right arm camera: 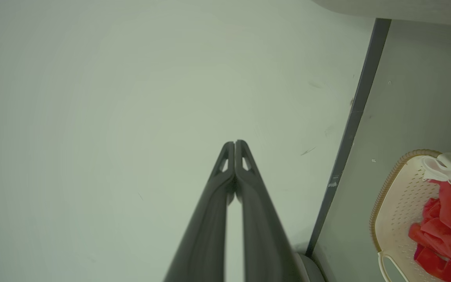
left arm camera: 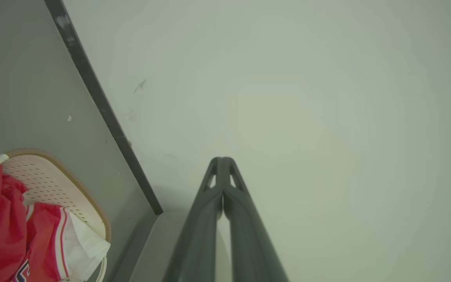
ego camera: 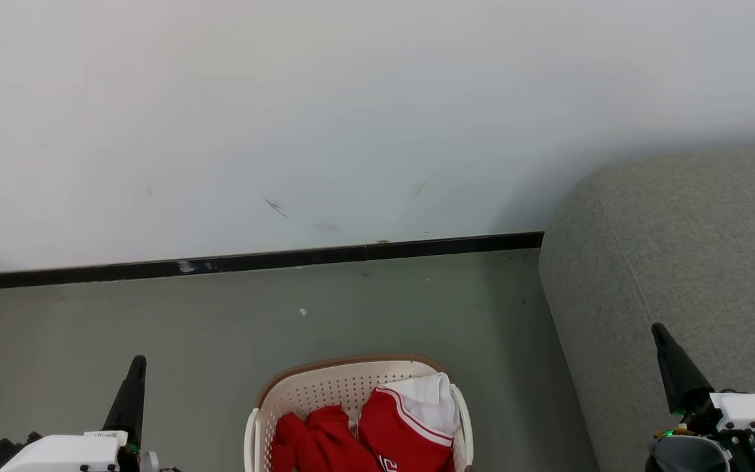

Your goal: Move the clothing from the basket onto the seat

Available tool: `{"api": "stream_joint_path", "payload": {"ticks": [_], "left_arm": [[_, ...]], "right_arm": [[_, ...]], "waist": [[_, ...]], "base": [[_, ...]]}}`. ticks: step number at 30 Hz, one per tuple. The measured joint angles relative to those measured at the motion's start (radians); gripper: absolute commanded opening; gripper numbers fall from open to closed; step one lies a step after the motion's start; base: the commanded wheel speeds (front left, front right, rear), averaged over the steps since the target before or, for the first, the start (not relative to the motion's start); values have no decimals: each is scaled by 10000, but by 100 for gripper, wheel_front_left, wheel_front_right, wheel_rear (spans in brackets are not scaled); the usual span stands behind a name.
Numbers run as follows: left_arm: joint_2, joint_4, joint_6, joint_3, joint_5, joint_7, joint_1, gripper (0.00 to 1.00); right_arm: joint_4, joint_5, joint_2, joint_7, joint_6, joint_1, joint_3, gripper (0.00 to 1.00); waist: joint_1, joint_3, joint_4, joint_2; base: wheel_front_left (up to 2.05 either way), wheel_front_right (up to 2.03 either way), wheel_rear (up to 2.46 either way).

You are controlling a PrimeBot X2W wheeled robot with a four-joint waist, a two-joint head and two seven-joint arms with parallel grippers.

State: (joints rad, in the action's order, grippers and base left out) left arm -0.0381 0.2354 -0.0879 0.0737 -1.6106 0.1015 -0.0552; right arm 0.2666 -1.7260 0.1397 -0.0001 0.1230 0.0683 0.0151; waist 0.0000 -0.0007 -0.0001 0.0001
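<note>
- The basket [ego camera: 312, 393] sits on the floor [ego camera: 154, 314] at 6 o'clock in the head view, right in front of the robot. That spot likely lets either arm reach in.
- The clothing [ego camera: 404, 429] is all inside the basket. One red piece is bunched up toward 8 o'clock. The other has white stripes and a white part, and it leans on the basket's side toward 3 o'clock.
- The seat [ego camera: 679, 262] is the big grey sofa at 3 o'clock. It is near the basket, with a strip of floor between them. No clothes lie on the part of it that shows, so the job looks to be at its very start.
- The left gripper [ego camera: 136, 362] is at 8 o'clock and points up toward the wall [ego camera: 286, 98]. Its two dark fingers are pressed tight together and hold nothing.
- The right gripper [ego camera: 657, 328] is at 4 o'clock, in front of the sofa's side. It is pinched closed too, and it is empty.
- Both claws are off to the sides, well apart from the basket. This looks like a waiting pose.
- To begin, a claw would need to spread its fingers and dip down into the basket.
- The cloth is soft and floppy, so it may sag or catch on the basket's rim when it is lifted.
</note>
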Motion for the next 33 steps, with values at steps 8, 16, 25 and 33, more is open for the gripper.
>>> {"api": "stream_joint_path", "payload": {"ticks": [8,16,25,33], "left_arm": [[0,0,0,0,0,2,0,0],[174,347,19,-54,0,-2,233,0],[330,575,21,-259,222,-151,520,100],[301,502,19,-562,855,-470,519,100]], "right_arm": [[0,-4,8,-2,0,0,2,0],[305,12,-209,0,-10,-267,42,0],[533,240,-416,-115,-12,-635,128,100],[364,970,-431,-293,-12,-637,29,100]], "waist": [[0,0,0,0],[0,1,-1,0],[0,5,-5,0],[2,-10,-5,0]], "base": [[0,0,0],[0,0,0],[0,0,0],[0,0,0]]}}
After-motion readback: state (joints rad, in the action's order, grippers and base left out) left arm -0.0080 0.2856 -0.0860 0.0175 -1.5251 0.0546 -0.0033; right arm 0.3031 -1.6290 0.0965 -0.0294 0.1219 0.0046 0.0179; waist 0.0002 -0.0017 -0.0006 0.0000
